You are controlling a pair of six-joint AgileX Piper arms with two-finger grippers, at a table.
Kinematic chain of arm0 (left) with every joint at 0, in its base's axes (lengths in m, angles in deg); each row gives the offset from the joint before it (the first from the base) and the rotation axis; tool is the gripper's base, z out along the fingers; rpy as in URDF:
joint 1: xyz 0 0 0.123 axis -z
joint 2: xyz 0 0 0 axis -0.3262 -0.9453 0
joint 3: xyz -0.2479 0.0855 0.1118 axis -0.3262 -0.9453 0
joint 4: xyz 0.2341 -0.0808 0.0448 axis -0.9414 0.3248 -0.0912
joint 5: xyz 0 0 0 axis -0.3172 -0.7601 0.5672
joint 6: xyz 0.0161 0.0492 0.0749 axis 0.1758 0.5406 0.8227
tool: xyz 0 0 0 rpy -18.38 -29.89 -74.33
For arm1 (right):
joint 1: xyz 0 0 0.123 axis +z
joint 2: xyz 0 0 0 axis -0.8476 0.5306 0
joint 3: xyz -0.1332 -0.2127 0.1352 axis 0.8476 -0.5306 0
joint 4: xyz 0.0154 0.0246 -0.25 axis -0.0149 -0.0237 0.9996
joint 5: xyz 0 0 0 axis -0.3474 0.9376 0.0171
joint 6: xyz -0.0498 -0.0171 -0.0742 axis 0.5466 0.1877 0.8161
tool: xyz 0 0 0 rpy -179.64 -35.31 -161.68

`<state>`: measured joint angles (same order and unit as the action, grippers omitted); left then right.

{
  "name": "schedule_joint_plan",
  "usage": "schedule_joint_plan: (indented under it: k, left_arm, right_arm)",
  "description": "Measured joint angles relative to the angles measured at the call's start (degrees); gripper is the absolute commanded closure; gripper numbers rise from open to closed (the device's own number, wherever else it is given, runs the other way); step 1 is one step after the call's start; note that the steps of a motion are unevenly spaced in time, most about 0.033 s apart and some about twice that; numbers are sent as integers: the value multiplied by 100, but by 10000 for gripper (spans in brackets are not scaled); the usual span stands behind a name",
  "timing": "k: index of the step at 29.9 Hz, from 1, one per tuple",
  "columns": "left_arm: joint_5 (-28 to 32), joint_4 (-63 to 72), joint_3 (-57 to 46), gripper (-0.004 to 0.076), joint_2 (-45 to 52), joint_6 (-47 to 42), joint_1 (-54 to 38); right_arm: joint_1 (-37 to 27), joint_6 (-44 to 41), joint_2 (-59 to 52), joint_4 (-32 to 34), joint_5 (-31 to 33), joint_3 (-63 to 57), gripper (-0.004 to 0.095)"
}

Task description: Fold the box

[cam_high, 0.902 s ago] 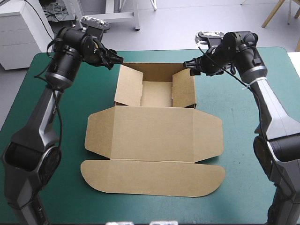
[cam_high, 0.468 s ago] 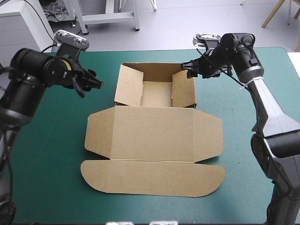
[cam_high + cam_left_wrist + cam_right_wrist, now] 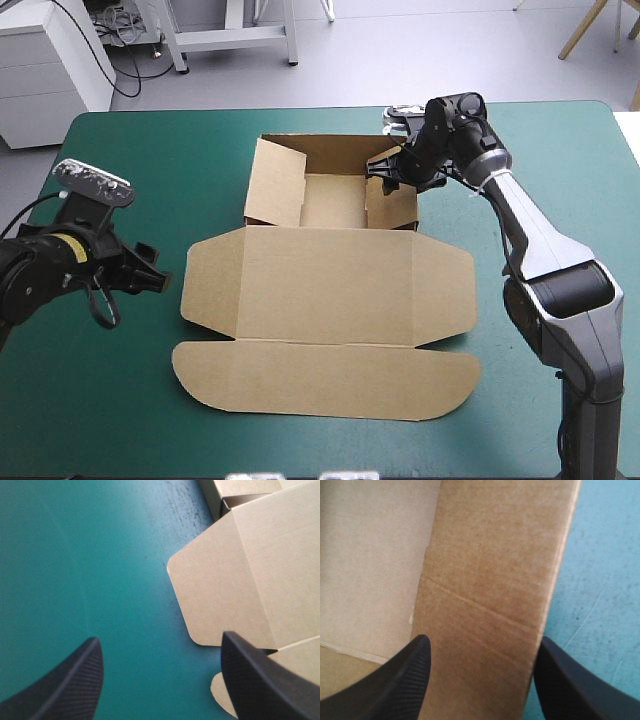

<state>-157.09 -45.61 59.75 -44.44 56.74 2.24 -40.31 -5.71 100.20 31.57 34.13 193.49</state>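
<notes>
**Teal-green desk, tray up, right wall between open fingers**

Teal-green desk (image 3: 130, 400) carries the box (image 3: 330, 290) at its middle. The tray sits toward the far edge and the lid (image 3: 325, 285) lies flat toward the near edge.

Your right gripper (image 3: 385, 168) is at the far end of the right wall (image 3: 395, 195). In its wrist view the gripper (image 3: 482, 640) is wide open, with the wall (image 3: 495, 580) running between the fingers, tray floor on one side and bare desk on the other. It grips nothing.

Your left gripper (image 3: 150, 278) is also wide and empty. It hangs over bare desk, just left of the lid's left ear (image 3: 215, 595) and well apart from the tray.

The step looks like seating that right wall:
- Keep one finger on each side of the board and square to the fold.
- Press straight down along the wall, not sideways, or the light tray may slide or skew.
- Bringing the left gripper to the left wall (image 3: 275, 185) as a brace would likely help.

The tray's long axis runs left to right, parallel to the far edge. Its mouth faces up, and the lid points at the near edge.
</notes>
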Motion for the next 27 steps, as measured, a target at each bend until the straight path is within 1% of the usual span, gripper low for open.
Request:
schedule_joint_plan:
  k: [8,10,12,14,16,18,20,24,27]
  left_arm:
    - [174,5,-539,252,849,0,0]
    - [174,5,-677,252,989,-13,0]
    - [174,5,-804,252,1138,-19,0]
    - [168,5,-872,252,1239,-19,0]
    - [174,5,-882,252,1277,-19,0]
    - [174,5,-884,252,1288,-19,0]
    - [174,5,-889,252,1288,-19,0]
    - [185,5,-889,252,1288,-19,0]
    - [189,0,-889,252,1293,-19,0]
  right_arm:
    - [7,-148,265,5,-23,-6,348]
    - [7,-190,346,5,-23,-9,378]
    - [7,-241,416,11,-34,-9,446]
    - [7,-261,450,35,-34,-9,566]
    - [7,-271,450,88,-40,-9,734]
    - [7,-273,451,162,-40,-9,931]
    - [7,-266,456,207,-40,-9,914]
    - [7,-215,462,300,-90,-9,924]
    - [14,-115,446,520,-78,-9,927]
